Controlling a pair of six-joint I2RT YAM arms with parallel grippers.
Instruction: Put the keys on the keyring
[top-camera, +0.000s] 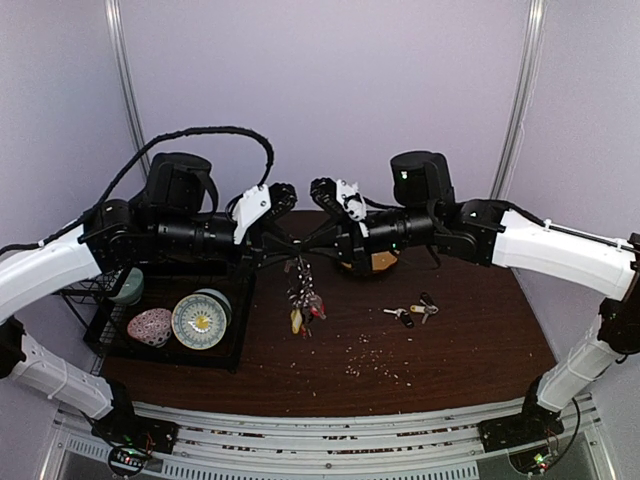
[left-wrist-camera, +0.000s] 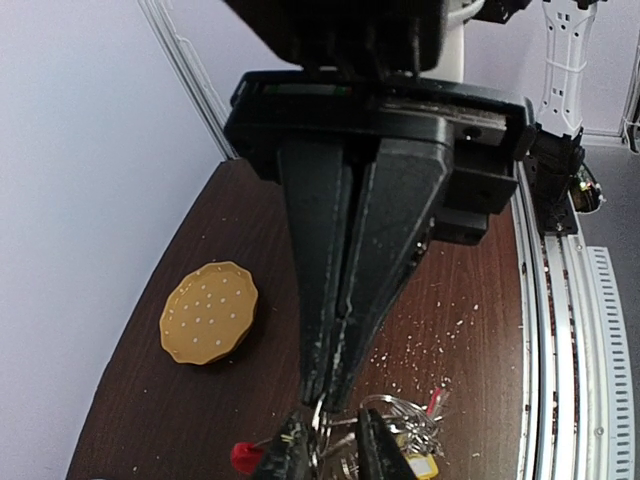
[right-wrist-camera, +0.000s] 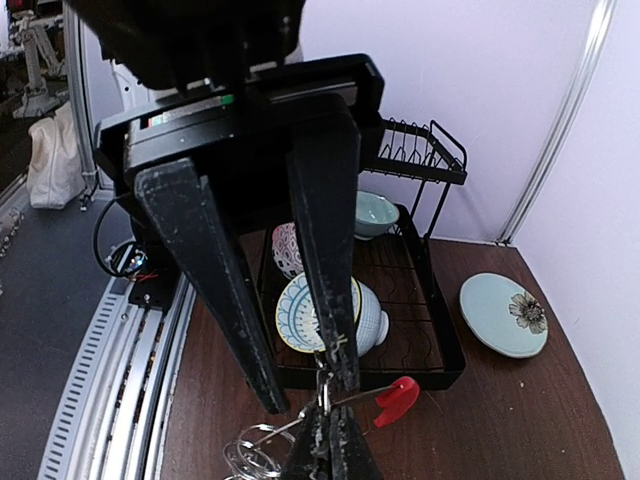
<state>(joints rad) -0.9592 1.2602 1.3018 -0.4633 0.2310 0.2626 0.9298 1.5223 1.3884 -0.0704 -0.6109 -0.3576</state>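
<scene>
The keyring (top-camera: 303, 290) hangs between my two grippers above the middle of the table, with coloured tags dangling. My left gripper (left-wrist-camera: 325, 397) is shut on one of its silver rings (left-wrist-camera: 322, 420). It also shows in the top view (top-camera: 290, 243). My right gripper (right-wrist-camera: 308, 393) is open, and its fingers straddle the same ring; it is at the centre of the top view (top-camera: 313, 243). A red plastic head (right-wrist-camera: 400, 398) on a thin metal shank sticks out beside the pinch. A few loose keys (top-camera: 411, 313) lie on the table to the right.
A black dish rack (top-camera: 240, 330) at the left holds a blue patterned bowl (top-camera: 200, 320) and a pink speckled one (top-camera: 150, 326). A yellow bun-shaped disc (left-wrist-camera: 210, 312) lies behind the grippers. A pale blue plate (right-wrist-camera: 503, 315) lies beside the rack. Crumbs (top-camera: 370, 355) dot the table.
</scene>
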